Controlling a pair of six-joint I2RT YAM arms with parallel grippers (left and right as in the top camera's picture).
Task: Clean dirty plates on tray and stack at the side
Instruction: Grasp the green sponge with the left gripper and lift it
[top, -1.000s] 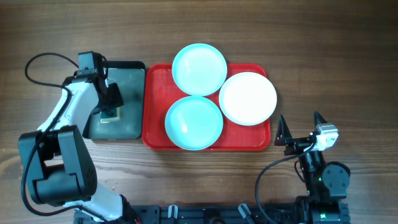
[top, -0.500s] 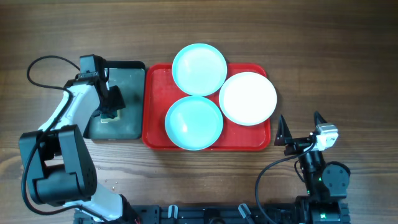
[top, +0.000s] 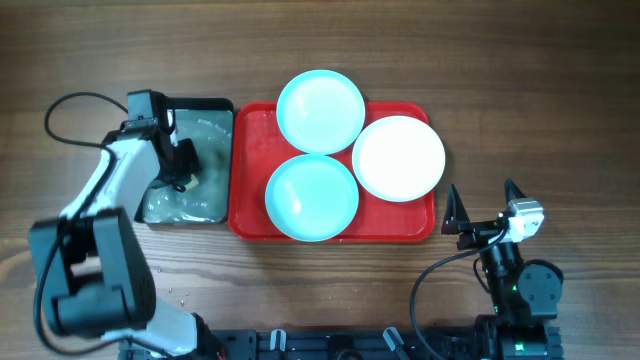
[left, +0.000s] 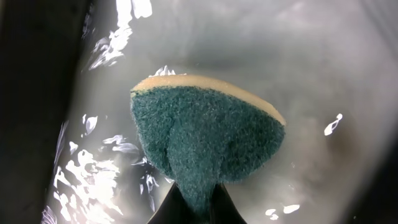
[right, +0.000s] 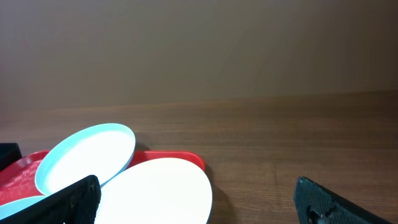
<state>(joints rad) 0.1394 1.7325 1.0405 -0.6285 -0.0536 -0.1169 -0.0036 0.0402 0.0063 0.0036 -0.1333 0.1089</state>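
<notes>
The red tray (top: 250, 135) holds three plates: a cyan plate (top: 320, 110) at the back, a cyan plate (top: 311, 197) at the front and a white plate (top: 398, 158) at the right. My left gripper (top: 180, 172) is over the black tray (top: 212, 110) and is shut on the sponge (left: 208, 127), green side toward the camera, above wet shiny tray floor. My right gripper (top: 484, 208) is open and empty, right of the red tray. In the right wrist view the white plate (right: 155, 190) and the back cyan plate (right: 87, 155) show.
The black tray (left: 348, 68) holds water that glints. A black cable (top: 70, 105) loops left of the left arm. Wooden table (top: 540, 100) lies right of the red tray. Small specks lie on the table at the front left (top: 175, 293).
My left gripper has shifted slightly within the black tray with the sponge in it. The water surface now glints more. The right arm has not moved.
</notes>
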